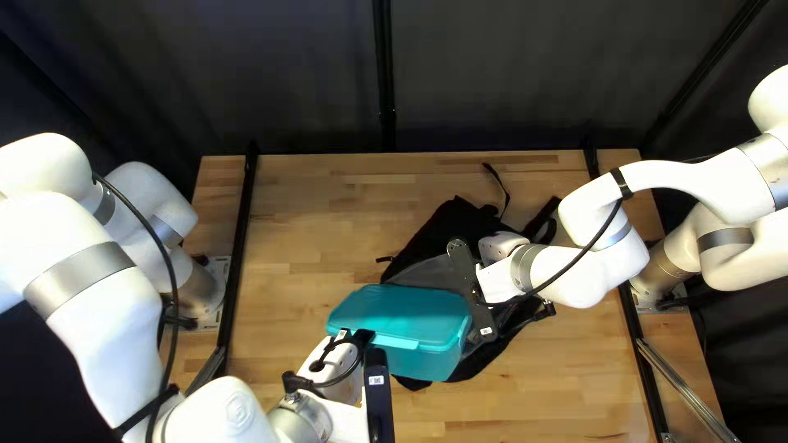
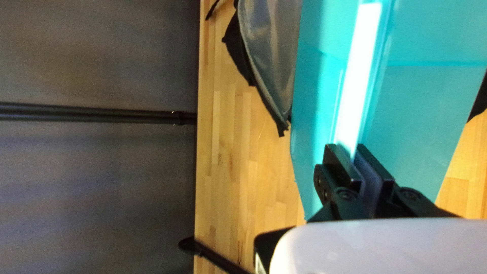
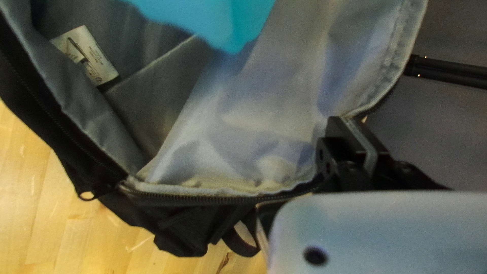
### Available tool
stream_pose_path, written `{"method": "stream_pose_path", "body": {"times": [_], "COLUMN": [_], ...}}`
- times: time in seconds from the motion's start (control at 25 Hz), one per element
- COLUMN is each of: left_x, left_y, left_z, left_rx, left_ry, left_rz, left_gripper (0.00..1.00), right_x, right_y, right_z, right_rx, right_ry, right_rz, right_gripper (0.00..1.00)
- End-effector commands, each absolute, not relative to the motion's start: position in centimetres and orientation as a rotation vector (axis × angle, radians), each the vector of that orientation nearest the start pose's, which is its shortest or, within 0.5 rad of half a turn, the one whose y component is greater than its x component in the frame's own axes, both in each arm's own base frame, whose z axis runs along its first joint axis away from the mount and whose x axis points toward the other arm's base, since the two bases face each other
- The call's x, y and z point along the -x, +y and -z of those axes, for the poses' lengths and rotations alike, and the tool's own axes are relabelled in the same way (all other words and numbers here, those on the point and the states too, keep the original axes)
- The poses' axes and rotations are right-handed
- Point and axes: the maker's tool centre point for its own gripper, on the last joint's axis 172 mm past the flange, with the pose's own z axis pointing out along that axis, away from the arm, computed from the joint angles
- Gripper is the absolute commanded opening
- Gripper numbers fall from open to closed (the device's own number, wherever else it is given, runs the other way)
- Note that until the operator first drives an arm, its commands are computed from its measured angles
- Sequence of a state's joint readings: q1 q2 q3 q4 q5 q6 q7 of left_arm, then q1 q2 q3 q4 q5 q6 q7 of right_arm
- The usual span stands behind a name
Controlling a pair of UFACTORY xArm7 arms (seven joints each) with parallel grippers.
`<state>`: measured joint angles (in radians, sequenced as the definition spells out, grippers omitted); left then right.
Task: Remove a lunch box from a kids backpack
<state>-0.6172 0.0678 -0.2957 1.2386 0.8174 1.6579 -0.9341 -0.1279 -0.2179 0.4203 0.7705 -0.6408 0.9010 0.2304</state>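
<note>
Nearest me, I'm having my left gripper [image 1: 367,338] pinch the rim of the teal lunch box [image 1: 402,316], both fingers pressing in on it. The box is lying across the near left side of the backpack [image 1: 425,243] (how much is sitting inside, I'm not able to tell). Farther over, my right gripper [image 1: 473,289] is clamping the bag's zippered edge, its gray lining [image 3: 248,122] showing. The table [image 1: 304,238] is stretching beyond, dark curtain [image 1: 287,74] hanging behind.
</note>
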Motion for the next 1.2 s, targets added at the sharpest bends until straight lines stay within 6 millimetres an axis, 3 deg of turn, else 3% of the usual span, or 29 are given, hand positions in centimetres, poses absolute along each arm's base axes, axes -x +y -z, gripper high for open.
{"method": "stream_pose_path", "body": {"times": [0.04,0.28,0.4,0.64,0.92,1.2], "left_x": [-37.7,-34.6,-32.5,-28.3,-25.3,-26.2], "left_y": [-18.8,-17.8,-15.9,-9.0,-1.5,4.1], "left_z": [-30.1,-30.2,-29.8,-27.3,-24.5,-20.4], "left_rx": [2.236,2.199,2.174,2.101,2.046,2.046], "left_ry": [0.101,0.052,0.010,-0.093,-0.138,-0.157], "left_rz": [0.386,0.342,0.305,0.196,0.155,0.147], "left_gripper": [0.00,0.00,0.00,0.00,0.00,0.00], "right_x": [-43.5,-43.3,-43.0,-41.3,-41.3,-41.1], "right_y": [2.1,2.2,2.2,2.4,2.3,2.0], "right_z": [-20.8,-20.8,-20.8,-20.4,-19.8,-19.1], "right_rx": [-2.500,-2.504,-2.506,-2.514,-2.522,-2.528], "right_ry": [0.557,0.543,0.535,0.511,0.508,0.512], "right_rz": [-0.262,-0.260,-0.257,-0.257,-0.256,-0.254], "right_gripper": [0.00,0.00,0.00,0.00,0.00,0.00]}}
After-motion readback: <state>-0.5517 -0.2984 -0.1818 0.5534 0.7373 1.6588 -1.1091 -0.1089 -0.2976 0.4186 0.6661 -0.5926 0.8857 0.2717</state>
